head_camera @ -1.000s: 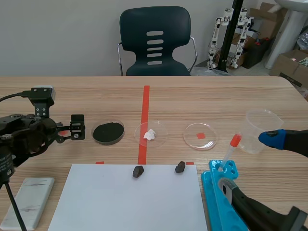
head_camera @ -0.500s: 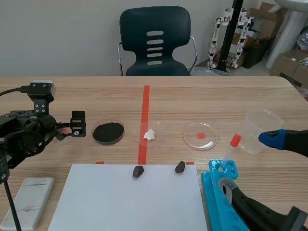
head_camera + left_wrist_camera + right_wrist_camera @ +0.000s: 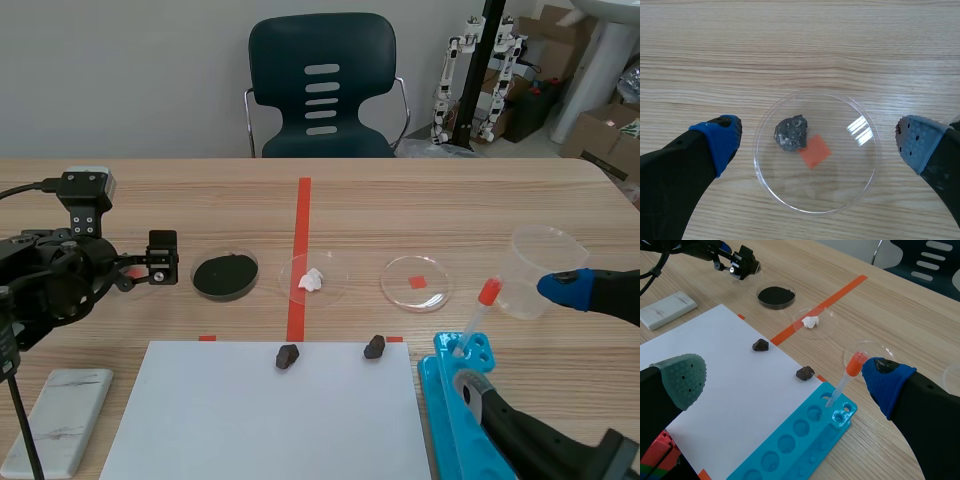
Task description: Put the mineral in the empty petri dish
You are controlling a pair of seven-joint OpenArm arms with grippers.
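Between the released left jaws, the mineral (image 3: 791,133) lies inside a petri dish (image 3: 840,172) on the tabletop (image 3: 790,40); a careless lift could clip the rim and skid the dish. The right jaws also stand released. I count four dishes, one bare dish (image 3: 400,288) among them, and three dark minerals, two on the white paper (image 3: 250,420).
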